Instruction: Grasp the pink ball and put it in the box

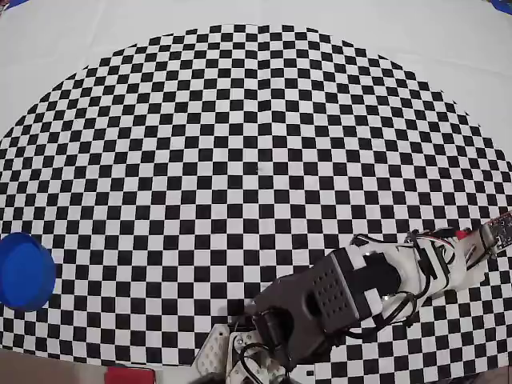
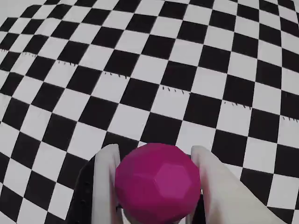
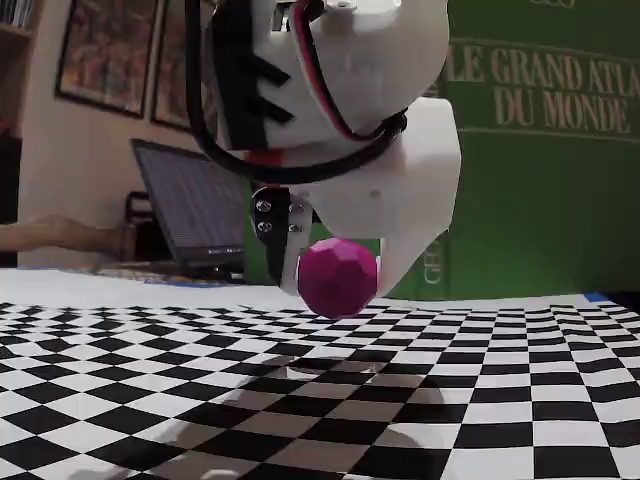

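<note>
The pink faceted ball [image 2: 158,184] sits between my two white fingers [image 2: 105,182] in the wrist view. My gripper [image 2: 155,151] is shut on it. In the fixed view the gripper [image 3: 337,288] holds the ball [image 3: 338,278] a little above the checkered board, with a shadow beneath it. In the overhead view my arm [image 1: 336,296] reaches from the right edge to the bottom centre and hides the ball. The box is a round blue container [image 1: 24,272] at the far left edge of the board, well away from the arm.
A black and white checkered mat [image 1: 256,160] covers the table. A small red object [image 1: 128,374] lies at the bottom edge. In the fixed view a green atlas cover [image 3: 540,150] and a laptop [image 3: 195,210] stand behind the board.
</note>
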Robot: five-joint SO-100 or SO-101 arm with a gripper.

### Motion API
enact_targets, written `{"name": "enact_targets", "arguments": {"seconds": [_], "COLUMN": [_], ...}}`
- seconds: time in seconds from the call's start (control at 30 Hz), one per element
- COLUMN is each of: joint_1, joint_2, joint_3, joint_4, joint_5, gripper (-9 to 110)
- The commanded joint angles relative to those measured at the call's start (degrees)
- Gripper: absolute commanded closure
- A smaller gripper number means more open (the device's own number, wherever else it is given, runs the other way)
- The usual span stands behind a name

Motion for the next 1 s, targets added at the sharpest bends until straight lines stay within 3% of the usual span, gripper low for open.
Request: {"name": "enact_targets", "arguments": {"seconds": [0.0,0.97], "joint_1": [-0.1,0.4], "joint_2": [6.0,27.2], "joint_3": [0.8,15.7], "joint_4": [-0.5,-0.5], "joint_5": [-0.4,-0.3], "gripper": [101,101]}}
